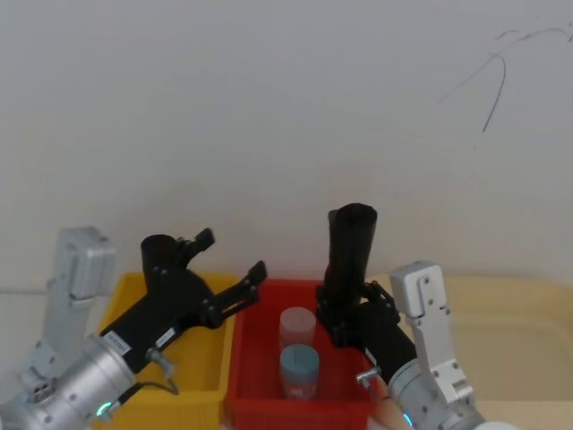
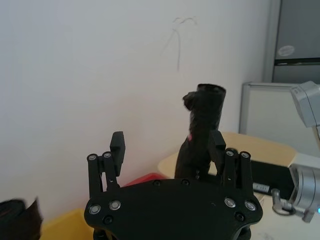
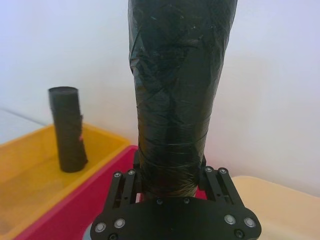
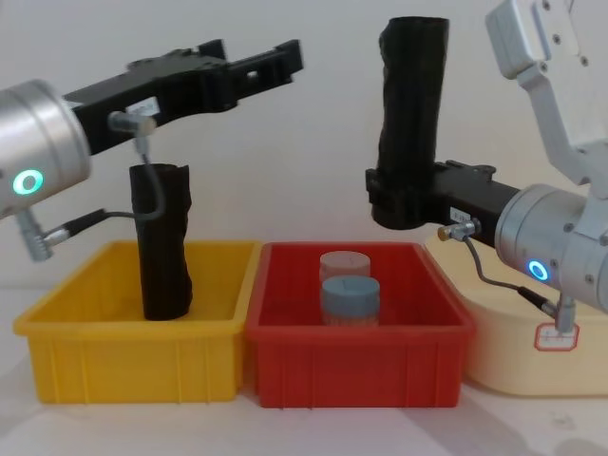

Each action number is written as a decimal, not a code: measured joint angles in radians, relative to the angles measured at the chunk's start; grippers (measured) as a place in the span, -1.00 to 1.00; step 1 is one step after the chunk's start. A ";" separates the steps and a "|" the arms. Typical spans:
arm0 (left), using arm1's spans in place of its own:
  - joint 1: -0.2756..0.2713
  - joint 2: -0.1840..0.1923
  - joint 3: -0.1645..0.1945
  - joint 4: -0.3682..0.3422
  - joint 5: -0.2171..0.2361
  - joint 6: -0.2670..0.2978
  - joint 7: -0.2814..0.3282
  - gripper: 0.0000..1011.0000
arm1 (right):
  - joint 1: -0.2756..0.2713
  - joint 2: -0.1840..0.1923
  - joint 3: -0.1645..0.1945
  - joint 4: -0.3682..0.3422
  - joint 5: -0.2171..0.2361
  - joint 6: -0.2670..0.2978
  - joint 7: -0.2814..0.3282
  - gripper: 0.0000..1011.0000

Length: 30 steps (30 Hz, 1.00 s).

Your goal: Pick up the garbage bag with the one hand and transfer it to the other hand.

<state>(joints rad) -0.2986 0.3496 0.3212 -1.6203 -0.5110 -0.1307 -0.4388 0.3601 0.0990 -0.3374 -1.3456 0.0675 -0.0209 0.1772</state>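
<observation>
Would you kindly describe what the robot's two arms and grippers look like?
The left arm and right arm are silver cylinders with cyan ring lights and pale grey boxy links. The left gripper and right gripper are black, each with two long fingers on linkages dotted with silver screws. A thin grey cable loops at each wrist. The left gripper bears white stickers.

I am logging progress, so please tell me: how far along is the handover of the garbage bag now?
Done: the tall black cylindrical plastic garbage bag roll is picked up, clamped upright in the right claw above the red plastic bin. In hand: the left claw is open, pointing toward the roll but apart from it. Left: nothing of the handover; the left claw has let go, the right holds it.
</observation>
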 joint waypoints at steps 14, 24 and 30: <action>0.076 0.030 -0.046 -0.070 0.008 0.004 0.044 0.98 | 0.027 -0.025 0.048 0.031 -0.040 0.057 -0.104 0.12; 0.102 0.035 -0.063 -0.091 0.020 0.005 0.055 0.98 | 0.056 -0.032 0.086 0.078 -0.083 0.109 -0.193 0.12; 0.107 0.034 -0.068 -0.094 0.026 0.005 0.056 0.98 | 0.070 -0.030 0.104 0.102 -0.105 0.137 -0.234 0.12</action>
<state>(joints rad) -0.1917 0.3836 0.2536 -1.7142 -0.4854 -0.1256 -0.3828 0.4298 0.0687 -0.2334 -1.2435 -0.0378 0.1164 -0.0564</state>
